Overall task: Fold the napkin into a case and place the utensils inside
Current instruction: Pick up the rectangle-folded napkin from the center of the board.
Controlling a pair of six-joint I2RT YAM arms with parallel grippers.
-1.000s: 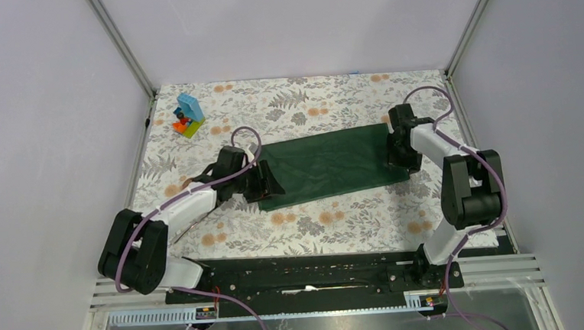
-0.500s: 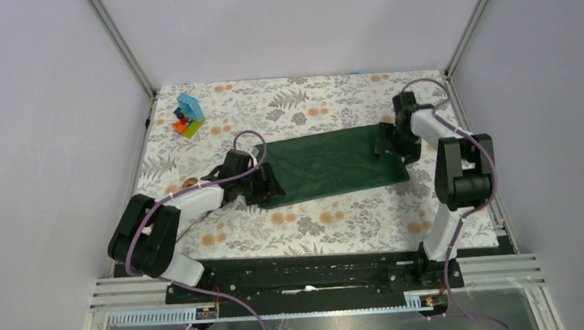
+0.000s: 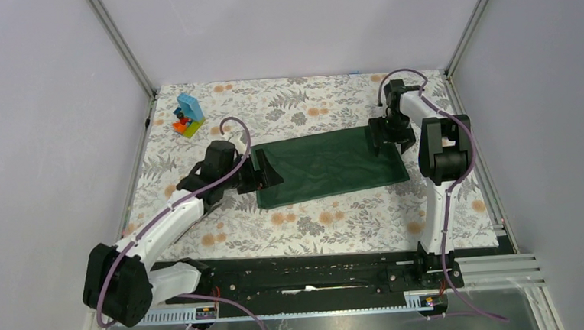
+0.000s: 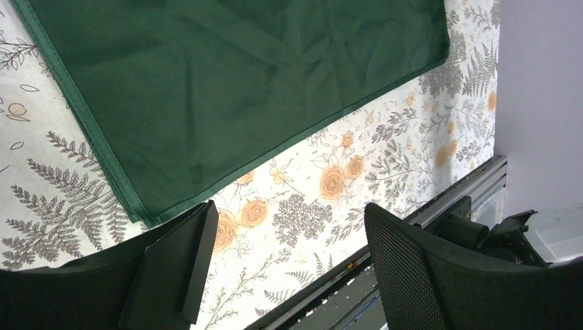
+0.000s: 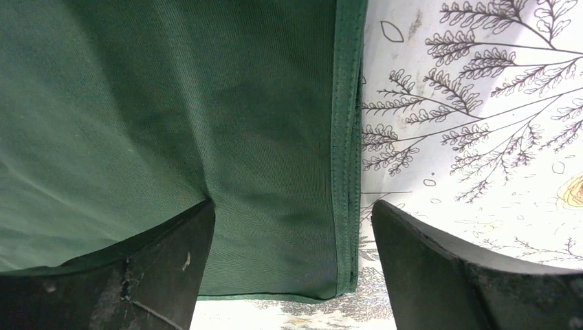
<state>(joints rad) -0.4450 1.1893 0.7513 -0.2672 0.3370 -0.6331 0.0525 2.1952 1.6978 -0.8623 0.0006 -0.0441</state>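
Note:
The dark green napkin (image 3: pixel 327 165) lies flat on the floral cloth as a folded oblong, its hems stacked at the edges. My left gripper (image 3: pixel 268 174) hovers at its left end, open. In the left wrist view the napkin (image 4: pixel 234 89) fills the top, and floral cloth and part of a black rail show between the spread fingers (image 4: pixel 175 268) of that gripper (image 4: pixel 289 254). My right gripper (image 3: pixel 389 134) sits at the napkin's far right corner, open. In the right wrist view this gripper (image 5: pixel 292 234) straddles the hemmed edge of the napkin (image 5: pixel 206 103), one fingertip (image 5: pixel 158 268) on the cloth. A utensil's thin handle shows beside my left arm.
A colourful toy block stack (image 3: pixel 187 115) stands at the far left of the floral table covering (image 3: pixel 315 217). A black rail (image 3: pixel 311 275) runs along the near edge, also visible in the left wrist view (image 4: pixel 412 227). Grey walls and metal posts enclose the table.
Both grippers have opened and let go of the napkin. The left one rose at the left end. The right one moved from the right edge to the far right corner.

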